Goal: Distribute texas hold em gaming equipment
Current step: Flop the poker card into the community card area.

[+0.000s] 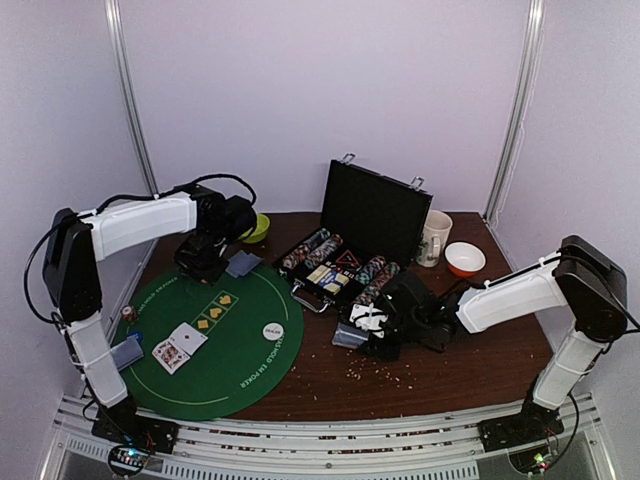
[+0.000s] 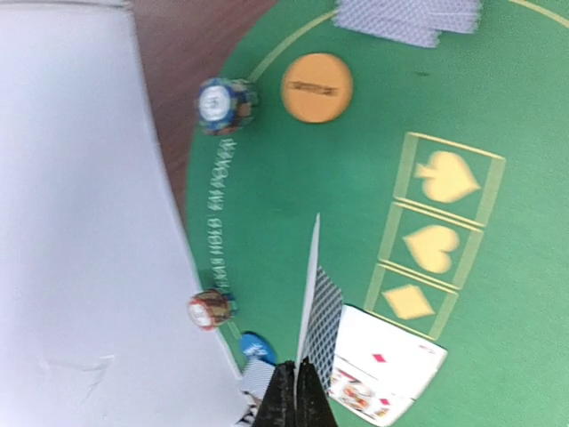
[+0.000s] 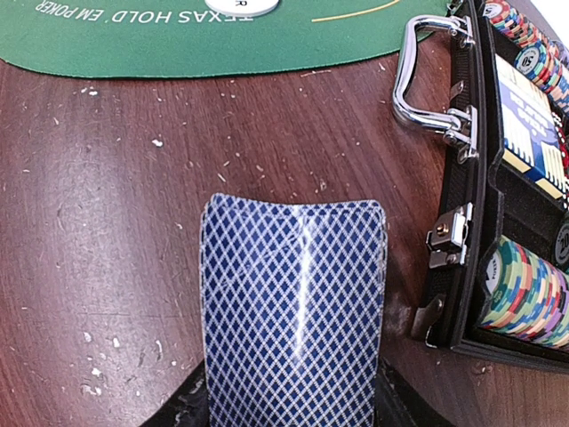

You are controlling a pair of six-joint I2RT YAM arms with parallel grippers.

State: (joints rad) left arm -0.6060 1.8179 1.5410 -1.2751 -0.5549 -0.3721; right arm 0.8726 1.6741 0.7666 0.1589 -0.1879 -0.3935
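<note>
Dealing looks half done: white face-up cards (image 1: 180, 347), a multicoloured chip stack (image 2: 227, 105) and a white dealer disc (image 1: 273, 329) lie on the green felt mat (image 1: 250, 370). The left gripper (image 2: 296, 391) pinches a blue-backed card (image 2: 318, 307) above it. The right gripper (image 1: 372, 322) clamps a bowed lattice-backed card (image 3: 293, 294) beside the black case (image 1: 375, 210).

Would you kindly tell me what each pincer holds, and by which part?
Left pincer: playing card, pinched at its near edge. Right pincer: blue-backed card, squeezed across its long sides.

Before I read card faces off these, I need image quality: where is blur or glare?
Top external: evenly lit, sharp, but the face-up cards are too small to read. Left wrist: soft and washed out, the mat print smeared. Right wrist: crisp, with a glare streak down the bowed card and shine on the case handle.
</note>
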